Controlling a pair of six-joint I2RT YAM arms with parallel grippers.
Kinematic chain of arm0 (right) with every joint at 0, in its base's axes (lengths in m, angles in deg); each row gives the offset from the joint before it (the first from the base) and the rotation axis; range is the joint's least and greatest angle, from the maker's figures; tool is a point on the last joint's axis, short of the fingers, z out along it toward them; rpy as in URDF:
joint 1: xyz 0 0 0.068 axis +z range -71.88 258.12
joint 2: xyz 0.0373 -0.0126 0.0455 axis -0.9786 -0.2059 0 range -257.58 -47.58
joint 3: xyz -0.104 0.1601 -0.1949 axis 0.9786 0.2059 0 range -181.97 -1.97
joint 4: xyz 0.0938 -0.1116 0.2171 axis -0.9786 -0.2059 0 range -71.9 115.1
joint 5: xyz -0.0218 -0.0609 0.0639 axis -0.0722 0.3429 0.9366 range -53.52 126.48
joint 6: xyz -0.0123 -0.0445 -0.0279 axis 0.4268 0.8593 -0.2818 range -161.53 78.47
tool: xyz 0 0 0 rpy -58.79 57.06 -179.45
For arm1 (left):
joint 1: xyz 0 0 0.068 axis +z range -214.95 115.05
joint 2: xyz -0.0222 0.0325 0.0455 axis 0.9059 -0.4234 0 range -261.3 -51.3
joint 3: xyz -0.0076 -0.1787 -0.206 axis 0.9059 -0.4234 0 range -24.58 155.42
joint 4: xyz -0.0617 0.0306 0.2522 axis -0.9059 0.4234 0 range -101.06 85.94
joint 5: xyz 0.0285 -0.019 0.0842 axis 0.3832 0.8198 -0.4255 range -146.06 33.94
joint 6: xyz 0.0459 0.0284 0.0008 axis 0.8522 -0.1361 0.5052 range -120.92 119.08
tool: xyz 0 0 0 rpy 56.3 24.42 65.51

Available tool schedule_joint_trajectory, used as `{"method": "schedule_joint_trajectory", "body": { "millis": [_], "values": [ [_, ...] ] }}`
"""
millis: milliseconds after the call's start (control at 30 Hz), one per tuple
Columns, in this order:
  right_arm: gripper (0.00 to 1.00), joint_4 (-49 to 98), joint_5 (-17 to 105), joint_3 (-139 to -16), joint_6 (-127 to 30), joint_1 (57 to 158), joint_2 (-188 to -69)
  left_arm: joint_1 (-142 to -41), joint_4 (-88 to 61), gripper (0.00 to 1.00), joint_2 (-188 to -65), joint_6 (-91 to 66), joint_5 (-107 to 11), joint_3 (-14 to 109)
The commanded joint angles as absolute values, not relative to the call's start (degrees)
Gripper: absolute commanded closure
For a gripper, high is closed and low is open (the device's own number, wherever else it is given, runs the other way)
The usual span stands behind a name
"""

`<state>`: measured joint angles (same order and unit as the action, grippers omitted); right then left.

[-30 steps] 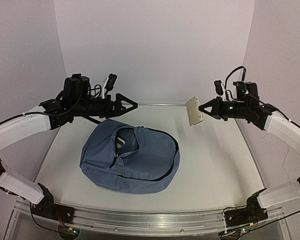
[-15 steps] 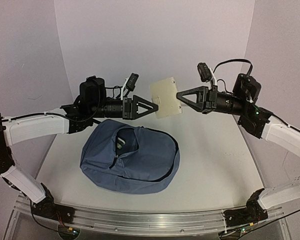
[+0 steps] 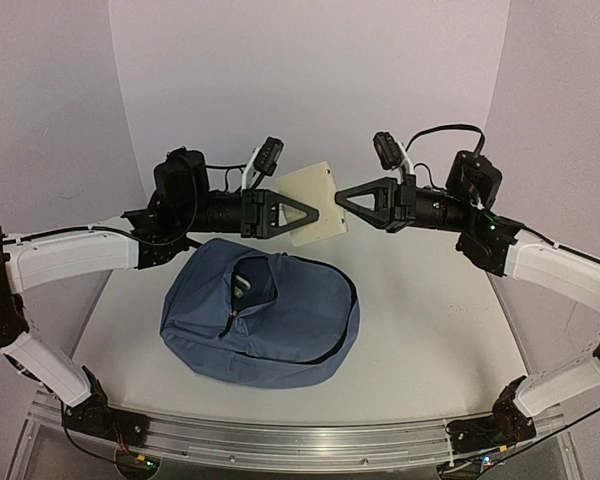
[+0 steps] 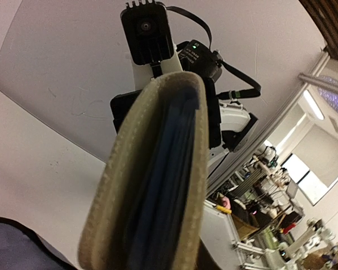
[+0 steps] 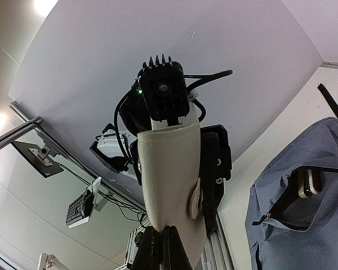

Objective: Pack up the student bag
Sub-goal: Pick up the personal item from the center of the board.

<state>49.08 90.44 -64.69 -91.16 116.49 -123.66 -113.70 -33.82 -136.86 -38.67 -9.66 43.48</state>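
The student bag (image 3: pixel 265 325), a slate-blue backpack, lies on the table below both arms; its zip gapes open near the top (image 3: pixel 245 282). It also shows in the right wrist view (image 5: pixel 304 225). Above it hangs a cream felt case (image 3: pixel 305 195) with a snap button, held in the air between the two grippers. My left gripper (image 3: pixel 316 213) is shut on its left part. My right gripper (image 3: pixel 338 197) pinches its right edge, fingers close together (image 5: pixel 164 247). The left wrist view shows the case (image 4: pixel 152 185) edge-on, with dark blue inside, hiding the left fingers.
A pale object (image 5: pixel 304 183) sits inside the bag's opening. Purple walls close in the white table (image 3: pixel 430 330) at the back and both sides. A metal rail (image 3: pixel 300 440) runs along the near edge by the arm bases.
The right arm carried the cream case from the right side to the middle, above the bag. The left arm swung in to meet it and its jaws closed on the case.
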Motion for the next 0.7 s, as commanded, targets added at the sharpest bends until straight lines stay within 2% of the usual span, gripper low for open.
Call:
{"method": "schedule_joint_trajectory", "body": {
  "millis": [0, 100, 233, 433, 667],
  "values": [
    [0.91, 53.79, 90.39, -66.45, -91.46, 116.88, -123.57, -113.91, -37.16, 0.91, -134.24, -38.74, -10.25, 43.54],
    [0.68, 53.34, 89.71, -65.9, -91.32, 116.9, -124.16, -113.91, -36.39, 1.0, -134.04, -38.99, -11.08, 43.23],
    [0.55, 51.3, 88.43, -65.65, -89.83, 117.04, -124.24, -113.91, -32.48, 1.0, -134.13, -39.06, -13.18, 44.23],
    [0.53, 46.16, 86.03, -66.27, -86.49, 117.82, -124.45, -113.92, -28.07, 1.0, -134.3, -38.74, -15.05, 45.75],
    [0.63, 43.89, 84.59, -66.66, -84.67, 118.81, -126.02, -114.05, -27.79, 1.0, -136.02, -39.58, -12.6, 47.21]
  ]
}}
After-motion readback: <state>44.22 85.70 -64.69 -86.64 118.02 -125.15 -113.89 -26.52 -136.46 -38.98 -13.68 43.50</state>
